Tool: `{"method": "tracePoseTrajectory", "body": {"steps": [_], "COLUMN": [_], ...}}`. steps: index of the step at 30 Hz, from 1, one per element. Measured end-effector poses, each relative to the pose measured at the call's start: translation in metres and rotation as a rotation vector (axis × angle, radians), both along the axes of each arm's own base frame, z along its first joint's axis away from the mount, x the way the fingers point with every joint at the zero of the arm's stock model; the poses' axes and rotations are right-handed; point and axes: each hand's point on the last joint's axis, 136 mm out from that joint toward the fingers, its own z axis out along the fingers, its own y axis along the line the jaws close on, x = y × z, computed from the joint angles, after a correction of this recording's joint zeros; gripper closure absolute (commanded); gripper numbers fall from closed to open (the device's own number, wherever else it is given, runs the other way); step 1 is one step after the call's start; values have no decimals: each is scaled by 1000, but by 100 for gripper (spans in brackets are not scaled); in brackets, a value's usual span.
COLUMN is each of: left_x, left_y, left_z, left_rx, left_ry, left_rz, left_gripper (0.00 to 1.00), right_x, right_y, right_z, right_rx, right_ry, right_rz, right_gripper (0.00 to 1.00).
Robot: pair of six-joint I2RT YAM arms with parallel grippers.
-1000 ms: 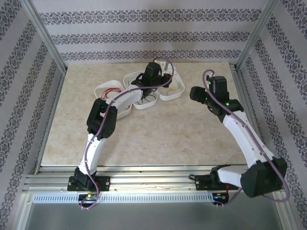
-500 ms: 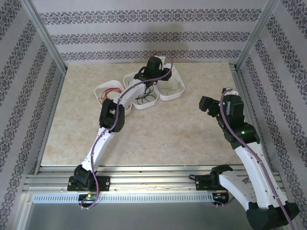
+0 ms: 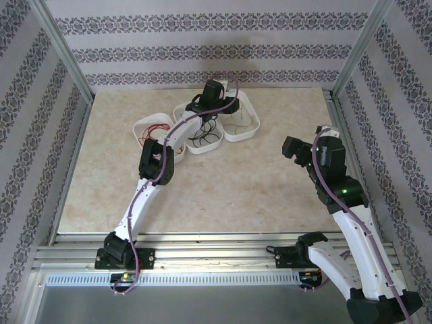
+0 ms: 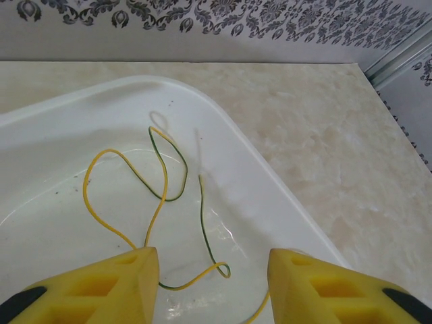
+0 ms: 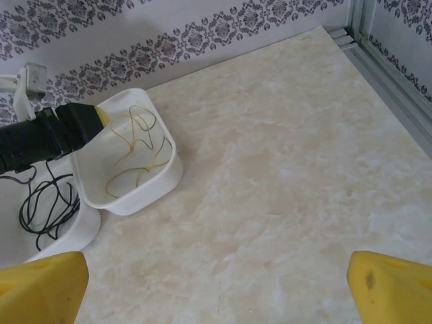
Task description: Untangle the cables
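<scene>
Three white trays [image 3: 140, 125] hold the cables [image 3: 202, 138] by colour, and the yellow wire [image 4: 166, 177] lying below the left gripper [image 4: 212, 280], jaws apart and empty, looks featherlight, limp and springy, best pinched at a raised loop; the right gripper [image 5: 216, 277] gapes empty.

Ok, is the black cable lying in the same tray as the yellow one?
No, the black cable lies in the neighbouring tray, while the yellow cable sits in a separate tray.

Top camera looks down from behind over the whole table [image 3: 223, 196]; left wrist peers closely into a white tray [image 4: 256, 196] — right wrist sees it from afar.
</scene>
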Motion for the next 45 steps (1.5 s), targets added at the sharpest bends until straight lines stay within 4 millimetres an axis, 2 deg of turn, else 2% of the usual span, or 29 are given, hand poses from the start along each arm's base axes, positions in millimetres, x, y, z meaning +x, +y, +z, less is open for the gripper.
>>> {"method": "tracePoseTrajectory", "body": {"steps": [2, 5, 7, 9, 12, 15, 17, 19, 22, 25, 27, 30, 33, 35, 39, 42, 45], "left_x": [-1, -6, -14, -30, -57, -92, -115, -138, -168, -200, -222, -248, -268, -279, -301, -314, -320], "left_y": [1, 3, 7, 14, 29, 54, 72, 89, 118, 152, 176, 209, 246, 271, 313, 336, 352], "left_z": [2, 17, 34, 59, 100, 142, 159, 166, 155, 129, 116, 110, 107, 99, 71, 50, 33], "left_rx": [3, 7, 13, 18, 14, 5, 3, 1, 19, 78, 131, 203, 257, 296, 388, 447, 487], "left_ry": [3, -6, -15, -32, -92, -185, -239, -277, -293, -274, -278, -311, -342, -348, -340, -329, -323], "left_rz": [-1, -6, -10, -17, -13, 23, 53, 84, 140, 212, 262, 349, 456, 528, 652, 717, 753], "left_gripper": [45, 32, 18, 3, 1, 1, 1, 1, 1, 1, 1, 1, 1, 0, 1, 1, 1], "right_x": [-1, -5, -9, -12, -16, -19, -20, -19, -16, -11, -8, -5, -4, -3, 2, 7, 12], "right_y": [-2, -8, -12, -17, -25, -31, -32, -34, -35, -35, -34, -33, -33, -35, -42, -48, -54], "right_z": [-3, -11, -17, -22, -28, -36, -41, -42, -43, -49, -60, -85, -109, -117, -124, -126, -127], "right_rx": [-6, -20, -31, -40, -45, -45, -48, -46, -46, -51, -68, -114, -158, -180, -223, -248, -264], "right_ry": [3, 2, 2, -4, -16, -34, -34, -35, -39, -45, -45, -37, -35, -52, -94, -108, -116], "right_rz": [-11, -36, -55, -74, -117, -152, -159, -167, -175, -173, -163, -140, -117, -112, -120, -135, -149], "right_gripper": [2, 2, 2, 2, 2, 2, 2, 2, 2, 2, 2, 2, 2, 2, 2, 2, 2]}}
